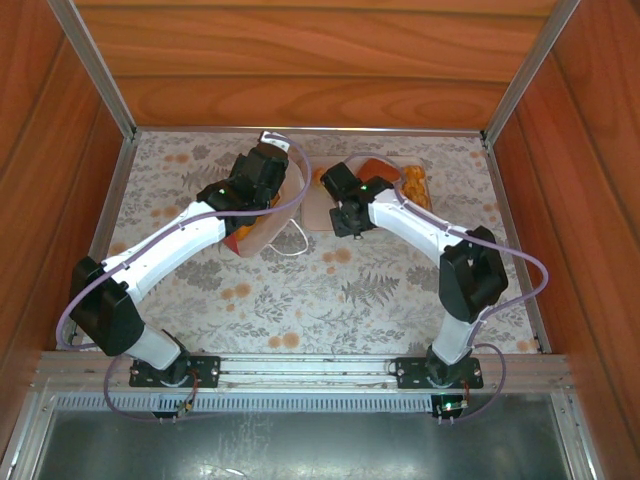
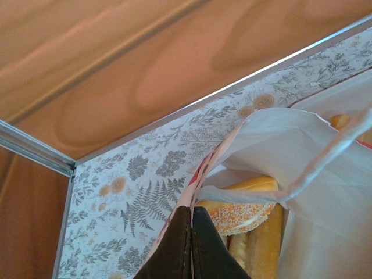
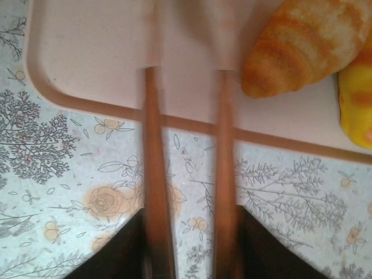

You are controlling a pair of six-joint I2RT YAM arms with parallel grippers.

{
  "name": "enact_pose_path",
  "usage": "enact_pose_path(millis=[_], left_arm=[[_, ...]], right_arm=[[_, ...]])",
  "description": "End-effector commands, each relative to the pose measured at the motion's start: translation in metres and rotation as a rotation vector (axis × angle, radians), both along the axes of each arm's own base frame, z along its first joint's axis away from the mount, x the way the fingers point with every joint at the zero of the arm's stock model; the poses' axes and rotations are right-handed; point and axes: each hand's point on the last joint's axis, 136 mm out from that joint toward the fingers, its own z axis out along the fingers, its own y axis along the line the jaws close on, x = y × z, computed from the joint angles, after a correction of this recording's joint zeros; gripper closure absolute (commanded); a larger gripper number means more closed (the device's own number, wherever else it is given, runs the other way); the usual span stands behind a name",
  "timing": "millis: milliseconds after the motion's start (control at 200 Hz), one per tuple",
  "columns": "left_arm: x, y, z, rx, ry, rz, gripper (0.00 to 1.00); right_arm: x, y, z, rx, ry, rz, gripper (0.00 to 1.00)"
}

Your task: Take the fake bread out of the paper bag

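Note:
The paper bag [image 1: 262,235] stands at mid-table, white with a red lower band, its mouth open [image 2: 273,139]. My left gripper [image 1: 258,182] [image 2: 192,244] is shut on the bag's near edge, the paper pinched between the dark fingers. Inside the bag lie pieces of fake bread: a sesame-topped round roll [image 2: 244,216] and long golden rolls [image 2: 264,244]. My right gripper [image 1: 340,200] [image 3: 189,215] is closing on wooden tongs [image 3: 152,174], whose arms reach over the pink tray [image 3: 87,52]. A croissant [image 3: 308,46] and a yellow piece [image 3: 357,104] lie on the tray, right of the tongs' tips.
The pink tray [image 1: 318,215] sits right of the bag, with orange pastries [image 1: 415,185] at its far end. A white cord handle [image 1: 290,245] trails from the bag onto the floral cloth. Wooden walls and metal rails [image 2: 35,151] close in the table's back and sides.

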Motion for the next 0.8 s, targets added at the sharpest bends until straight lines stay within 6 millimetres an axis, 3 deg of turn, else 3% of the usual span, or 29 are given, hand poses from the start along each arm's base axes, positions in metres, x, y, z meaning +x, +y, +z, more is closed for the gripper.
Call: enact_pose_path(millis=[0,135,350,590,795], left_arm=[[-0.003,0.005,0.03,-0.029,-0.068,0.015,1.0],[-0.003,0.006,0.031,-0.03,-0.069,0.016,1.0],[-0.004,0.006,0.036,-0.032,-0.078,0.013,1.0],[-0.003,0.006,0.035,-0.026,-0.079,0.015,1.0],[-0.003,0.006,0.034,-0.026,-0.076,0.016,1.0]], right_arm=[[-0.006,0.003,0.034,0.055,-0.011,-0.038,0.74],[-0.008,0.01,0.042,0.087,0.021,-0.063,0.82],[-0.013,0.015,0.039,0.09,0.106,-0.109,0.79],[-0.022,0.042,0.026,0.215,0.189,-0.063,0.79],[-0.014,0.029,0.01,0.124,0.199,-0.116,0.81]])
